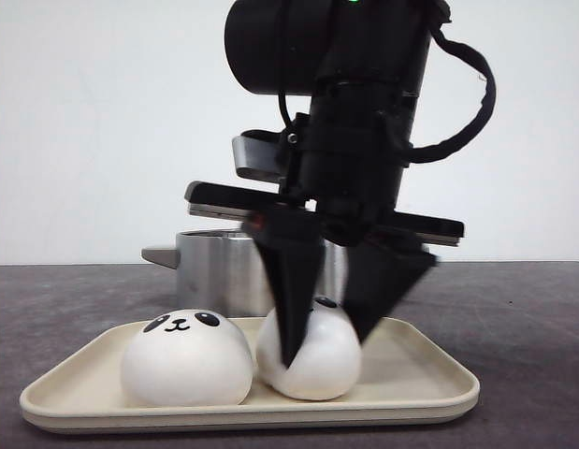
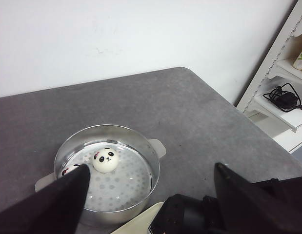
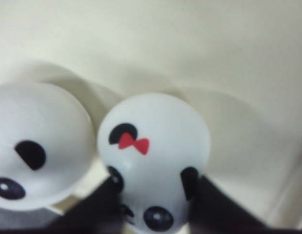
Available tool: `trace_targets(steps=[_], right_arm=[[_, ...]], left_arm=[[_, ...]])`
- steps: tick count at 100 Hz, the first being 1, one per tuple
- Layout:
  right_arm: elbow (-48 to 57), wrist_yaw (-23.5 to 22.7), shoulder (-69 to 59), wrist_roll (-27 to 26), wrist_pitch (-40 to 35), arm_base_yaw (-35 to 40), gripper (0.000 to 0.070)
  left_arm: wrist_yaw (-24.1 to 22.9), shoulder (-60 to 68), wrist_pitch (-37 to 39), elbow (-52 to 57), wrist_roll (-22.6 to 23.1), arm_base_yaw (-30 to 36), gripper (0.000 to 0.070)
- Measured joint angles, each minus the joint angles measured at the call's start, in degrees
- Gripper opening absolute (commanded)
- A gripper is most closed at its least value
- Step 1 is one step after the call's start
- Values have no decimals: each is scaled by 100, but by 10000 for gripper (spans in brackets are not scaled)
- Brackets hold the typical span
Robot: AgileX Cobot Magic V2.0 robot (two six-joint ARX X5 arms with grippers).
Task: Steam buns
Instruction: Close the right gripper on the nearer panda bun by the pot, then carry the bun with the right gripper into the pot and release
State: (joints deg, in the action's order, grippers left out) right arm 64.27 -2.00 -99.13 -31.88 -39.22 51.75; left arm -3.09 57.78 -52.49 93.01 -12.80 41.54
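Note:
Two white panda buns lie side by side on a cream tray. The left bun faces me. My right gripper reaches down from above and its fingers are closing on both sides of the right bun, which rests on the tray. In the right wrist view this bun has a red bow, and the other bun touches it. My left gripper is open and empty, high above a steel steamer. One bun lies in the steamer, and another is half hidden by a finger.
The steamer stands just behind the tray, its handle pointing left. In the left wrist view a tray corner and the right arm lie near the steamer, with a white shelf unit beyond the table's edge.

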Motion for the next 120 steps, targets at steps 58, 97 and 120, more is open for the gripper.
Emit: trace_targets(steps=[58,97,120], right_arm=[[2732,1174,1252,1051,57,-448,12],[2750,651,-278,1368,-131,-1569,12],[2736,649,-1294,1502,-144,-1744,13]], left_arm=[[-2,-7,87,0,31,0,475],[-2,-4,81,0,83,0,475],[-2,-4,-66,0,85,0,475]])
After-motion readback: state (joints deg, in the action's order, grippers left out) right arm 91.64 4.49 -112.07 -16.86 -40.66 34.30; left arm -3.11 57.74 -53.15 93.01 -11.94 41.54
